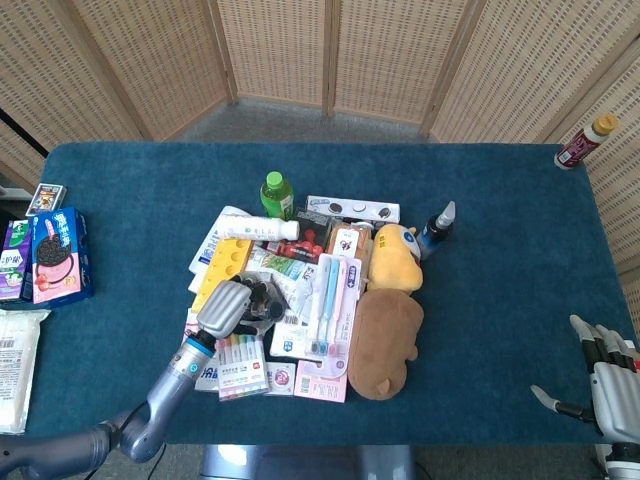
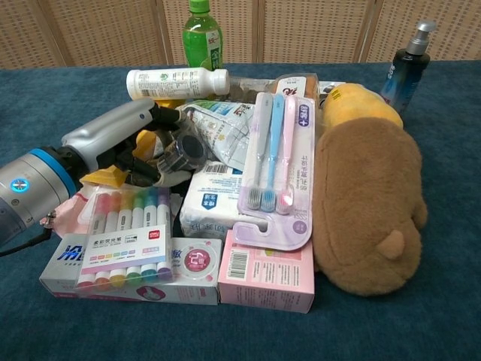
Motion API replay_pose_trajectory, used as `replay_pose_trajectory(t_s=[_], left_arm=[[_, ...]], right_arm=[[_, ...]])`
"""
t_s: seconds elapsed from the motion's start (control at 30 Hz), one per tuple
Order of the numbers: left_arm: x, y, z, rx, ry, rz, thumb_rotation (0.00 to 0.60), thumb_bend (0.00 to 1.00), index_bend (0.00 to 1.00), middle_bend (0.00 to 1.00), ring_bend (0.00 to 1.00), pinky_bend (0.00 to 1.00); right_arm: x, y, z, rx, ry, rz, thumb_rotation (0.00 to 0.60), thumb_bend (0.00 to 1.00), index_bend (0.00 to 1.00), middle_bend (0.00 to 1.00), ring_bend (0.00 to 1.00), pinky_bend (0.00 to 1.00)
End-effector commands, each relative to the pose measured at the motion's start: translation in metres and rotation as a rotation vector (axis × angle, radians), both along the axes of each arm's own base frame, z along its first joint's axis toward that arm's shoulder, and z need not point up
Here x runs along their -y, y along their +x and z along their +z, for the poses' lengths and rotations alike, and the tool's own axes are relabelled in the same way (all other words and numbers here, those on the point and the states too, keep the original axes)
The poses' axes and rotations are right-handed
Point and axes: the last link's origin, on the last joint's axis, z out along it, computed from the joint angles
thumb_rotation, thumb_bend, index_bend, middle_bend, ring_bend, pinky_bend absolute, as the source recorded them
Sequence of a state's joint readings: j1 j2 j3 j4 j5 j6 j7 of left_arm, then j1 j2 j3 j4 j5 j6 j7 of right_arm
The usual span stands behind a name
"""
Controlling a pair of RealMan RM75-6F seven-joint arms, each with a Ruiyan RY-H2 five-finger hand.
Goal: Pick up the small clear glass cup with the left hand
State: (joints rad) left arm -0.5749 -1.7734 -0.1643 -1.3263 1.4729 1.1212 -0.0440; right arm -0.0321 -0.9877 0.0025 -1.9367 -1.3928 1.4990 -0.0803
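Observation:
The small clear glass cup (image 2: 184,149) lies on its side in the pile of goods, between a yellow tray and a white tissue pack; in the head view the cup (image 1: 264,299) is mostly hidden by my fingers. My left hand (image 2: 124,139) reaches in from the left, with fingers over the cup's top and the thumb under it, holding it. The left hand (image 1: 228,307) sits at the pile's left side in the head view. My right hand (image 1: 612,384) rests at the table's near right corner, fingers spread, holding nothing.
Around the cup lie a white bottle (image 2: 176,83), a green bottle (image 2: 203,34), a toothbrush pack (image 2: 274,162), a marker set (image 2: 128,233), a pink box (image 2: 267,278) and a brown plush (image 2: 364,203). A spray bottle (image 2: 406,64) stands far right. Snack packs (image 1: 55,255) lie left.

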Motion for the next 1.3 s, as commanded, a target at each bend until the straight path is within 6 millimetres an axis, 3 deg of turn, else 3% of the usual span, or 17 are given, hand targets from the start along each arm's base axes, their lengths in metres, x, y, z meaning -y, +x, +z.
replay_pose_trajectory(t_s=[0.03,0.43,0.67,0.77,0.97,1.3], left_arm=[[-0.004,0.004,0.011,0.075,0.043,-0.007,0.6,0.55,0.72,0.67,0.74,0.65],[0.011,0.01,0.099,0.296,0.174,-0.063,0.6,0.52,0.7,0.66,0.74,0.66],[0.027,0.025,0.153,0.424,0.259,-0.131,0.6,0.51,0.7,0.66,0.74,0.65],[0.035,0.03,0.168,0.445,0.287,-0.154,0.6,0.5,0.7,0.66,0.74,0.65],[0.044,0.035,0.18,0.473,0.313,-0.173,0.6,0.49,0.7,0.66,0.74,0.65],[0.049,0.037,0.183,0.5,0.314,-0.181,0.6,0.49,0.7,0.66,0.74,0.65]], right_arm=[[0.001,0.001,-0.001,0.0,0.002,0.002,0.466,0.0,0.0,0.13,0.0,0.0],[0.012,0.003,-0.014,0.016,0.04,0.014,0.47,0.0,0.0,0.13,0.0,0.0],[0.019,0.006,-0.022,0.026,0.064,0.032,0.467,0.0,0.0,0.13,0.0,0.0],[0.019,0.005,-0.024,0.03,0.067,0.038,0.467,0.0,0.0,0.13,0.0,0.0],[0.018,0.003,-0.025,0.041,0.068,0.043,0.469,0.0,0.0,0.13,0.0,0.0],[0.009,0.002,-0.024,0.052,0.056,0.053,0.47,0.0,0.0,0.13,0.0,0.0]])
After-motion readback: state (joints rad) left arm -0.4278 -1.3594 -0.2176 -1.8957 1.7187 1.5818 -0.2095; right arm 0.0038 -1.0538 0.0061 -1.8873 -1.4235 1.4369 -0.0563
